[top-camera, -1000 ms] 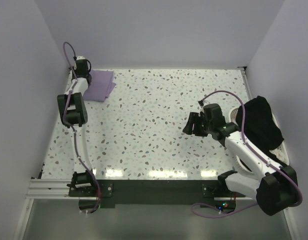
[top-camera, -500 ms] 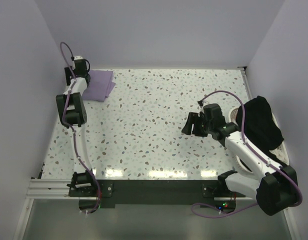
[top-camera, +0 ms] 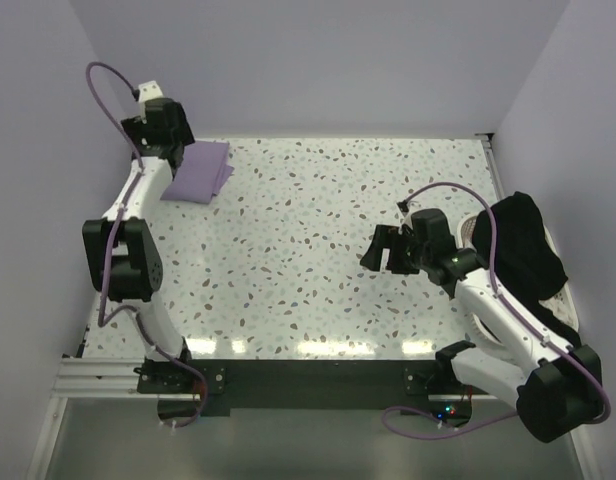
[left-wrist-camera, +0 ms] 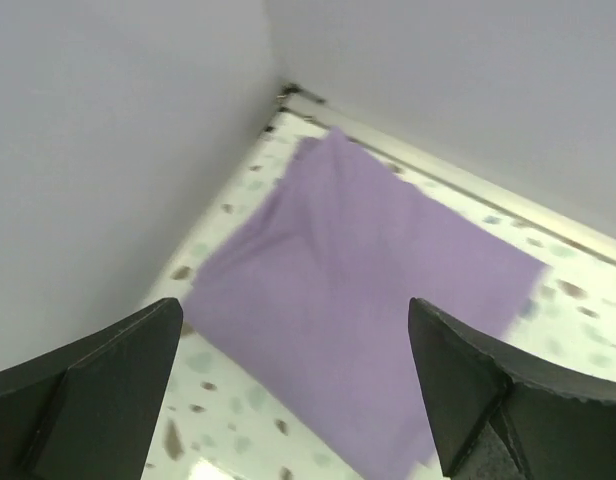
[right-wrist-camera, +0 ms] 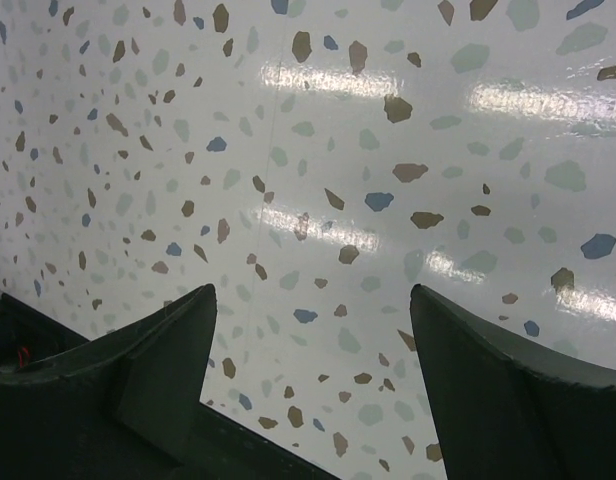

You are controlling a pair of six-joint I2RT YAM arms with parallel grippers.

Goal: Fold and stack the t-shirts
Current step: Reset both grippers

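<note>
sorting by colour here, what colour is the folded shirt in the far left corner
The folded shirt is plain pale lavender, clearest in the left wrist view.

Table [top-camera: 318, 250]: glossy white top with dark and blue speckles.
Far left corner: lavender t-shirt [top-camera: 200, 171], folded, lying flat.
Right edge: black t-shirt [top-camera: 523, 245], a crumpled heap.

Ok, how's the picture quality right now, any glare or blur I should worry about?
Top external: sharp, with a strip of glare along the near edge of the table; the black t-shirt shows no fold detail. Left wrist: the lavender t-shirt is soft and smeared at its edges. Right wrist: bright reflection streaks on the glossy table, speckles readable.
</note>
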